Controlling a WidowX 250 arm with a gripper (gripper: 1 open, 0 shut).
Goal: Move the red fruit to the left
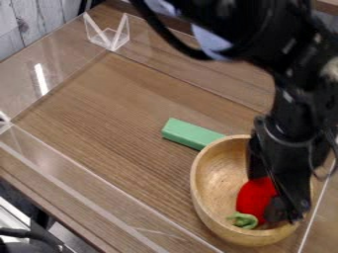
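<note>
The red fruit point(255, 202) lies in the right part of a wooden bowl point(207, 184) at the front right, its light green leafy stem point(243, 220) pointing toward the front. My gripper point(274, 191) points straight down into the bowl. Its jaws are open and its dark fingers point(292, 196) reach down on either side of the fruit. The right finger covers the fruit's right side. I cannot tell whether the fingers touch the fruit.
A flat green rectangular block point(195, 133) lies on the wooden tabletop just left of and behind the bowl. Clear acrylic walls point(53, 69) border the table at the left and front. A small clear stand point(106, 32) sits at the back left.
</note>
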